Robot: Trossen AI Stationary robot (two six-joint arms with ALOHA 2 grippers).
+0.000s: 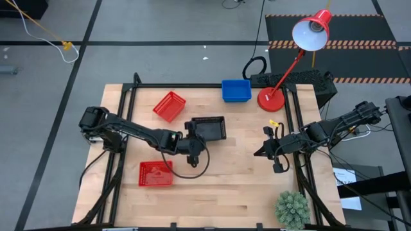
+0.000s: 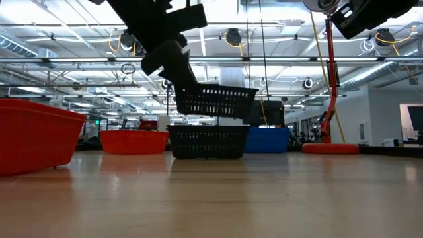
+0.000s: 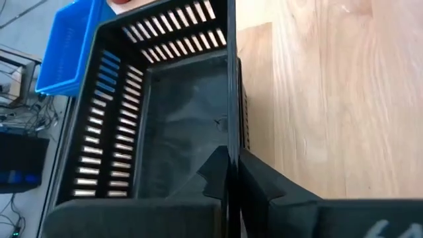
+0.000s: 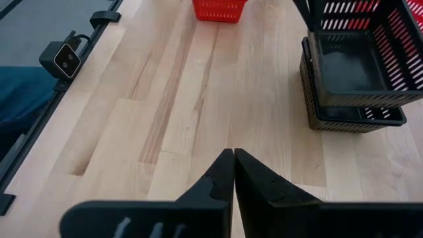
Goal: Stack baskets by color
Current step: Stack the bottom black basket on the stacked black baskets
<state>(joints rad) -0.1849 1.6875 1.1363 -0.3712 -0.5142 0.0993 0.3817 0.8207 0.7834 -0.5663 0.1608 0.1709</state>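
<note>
My left gripper [image 1: 192, 136] is shut on a black basket [image 2: 215, 101], which hangs just above another black basket [image 2: 208, 141] standing on the table's middle. From the right wrist view, the held basket [image 4: 360, 46] sits over the lower one [image 4: 350, 116]. One red basket [image 1: 169, 106] lies at the far left, a second red basket [image 1: 156, 174] near the left front, and a blue basket [image 1: 236, 90] at the far edge. My right gripper [image 4: 234, 153] hovers shut over the table's right side, holding nothing. My left gripper pinches the held basket's near-side long wall [image 3: 231, 125] at its left end, one finger [image 3: 215, 173] inside the basket and the other finger [image 3: 264, 182] outside. The fingers slant down from the table's left and lie along the wall. The basket hangs about level, clear of the one below.
A red desk lamp stands with its round base [image 1: 271, 100] at the far right, beside the blue basket. A small green plant [image 1: 292, 208] sits at the near right corner. Bare wood [image 1: 237, 179] lies between the black baskets and the front edge.
</note>
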